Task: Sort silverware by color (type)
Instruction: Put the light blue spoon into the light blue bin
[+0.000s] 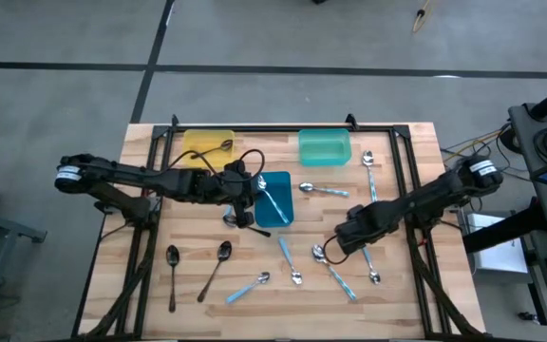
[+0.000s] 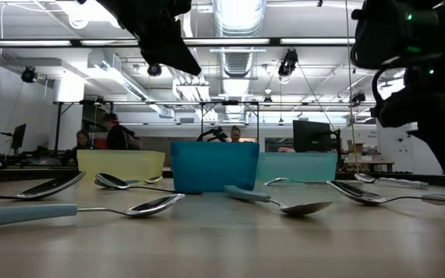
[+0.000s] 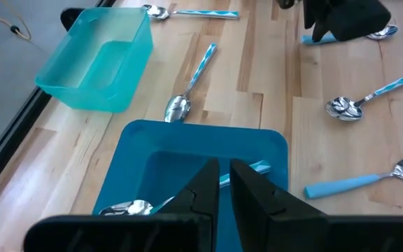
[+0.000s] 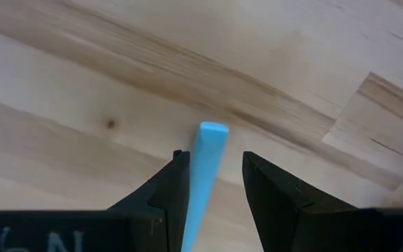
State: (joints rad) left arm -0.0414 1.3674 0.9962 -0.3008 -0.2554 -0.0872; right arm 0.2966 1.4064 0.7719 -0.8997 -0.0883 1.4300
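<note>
Trays first: blue tray (image 1: 273,198) sits mid-table w/ a blue-handled spoon (image 1: 274,197) lying inside it; left wrist view shows its bowl end (image 3: 128,207) on the tray floor and a bit of handle near the far wall. Yellow tray (image 1: 207,145) at the back left holds a dark spoon (image 1: 218,147). Teal tray (image 1: 324,146) at the back, right of centre, looks empty in the left wrist view.

Left gripper (image 1: 246,201) hangs over the blue tray's left edge, fingers (image 3: 205,189) pressed nearly together, nothing pinched btwn them.

Right gripper (image 1: 347,236) is low over the table, right of the blue tray. Its fingers (image 4: 168,196) stand apart on either side of a light blue handle (image 4: 203,175); can't tell whether they touch it.

Rest of the silverware lies loose on the wood: two dark spoons (image 1: 172,271) front left, blue-handled ones (image 1: 248,288) across the front centre, one just right of the blue tray (image 1: 322,190), more along the right side (image 1: 370,171).
</note>
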